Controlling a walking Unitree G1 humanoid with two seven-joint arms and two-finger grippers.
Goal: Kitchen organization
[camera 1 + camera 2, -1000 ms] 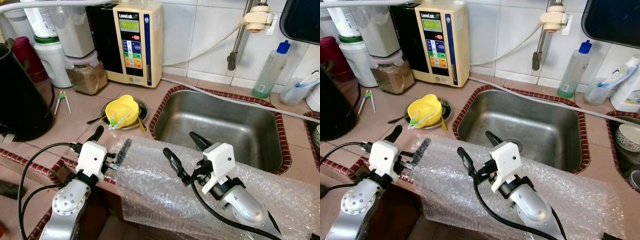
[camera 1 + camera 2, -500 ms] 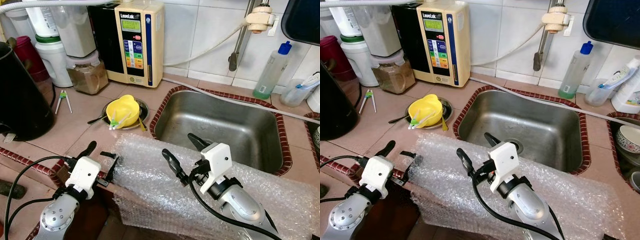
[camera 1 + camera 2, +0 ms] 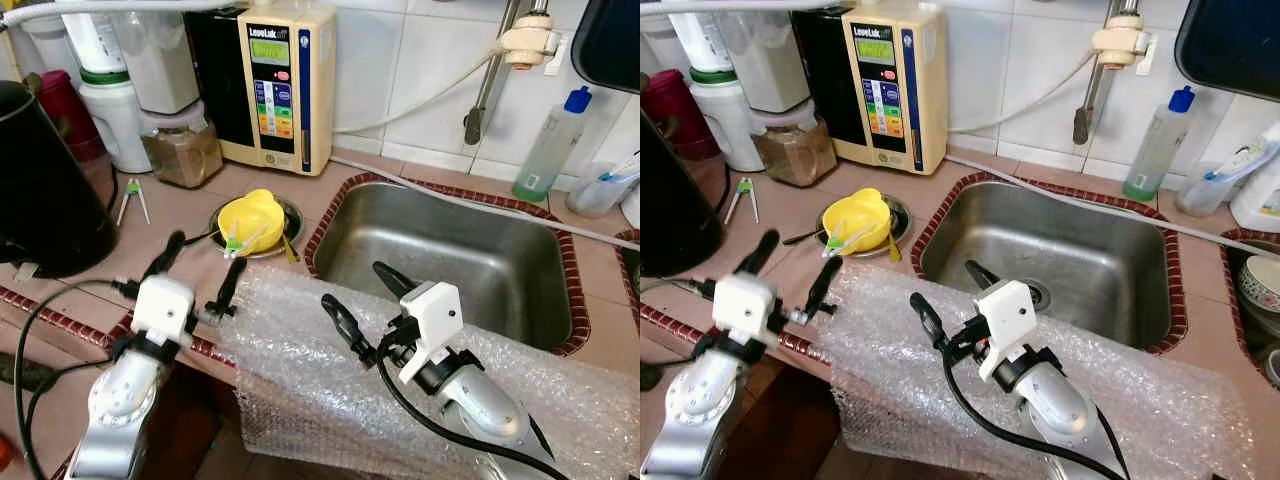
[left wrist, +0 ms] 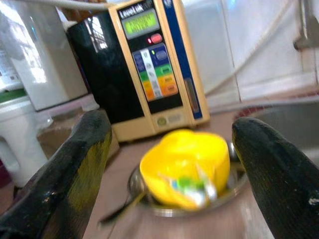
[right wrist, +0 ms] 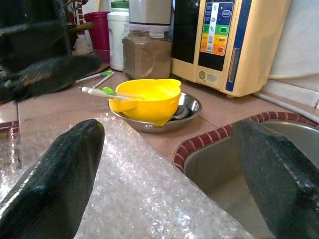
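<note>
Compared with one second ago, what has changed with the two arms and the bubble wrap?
The left tool let go of the bubble wrap edge, dipped, then rose open toward the yellow bowl. The right tool stayed open above the wrap. Bowl and sink are unchanged.

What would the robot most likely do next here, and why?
Probably ease the left gripper forward toward the yellow bowl. It hovers open just short of the bowl, aimed straight at it, and holds nothing. The right gripper hangs open over the bubble wrap.
</note>
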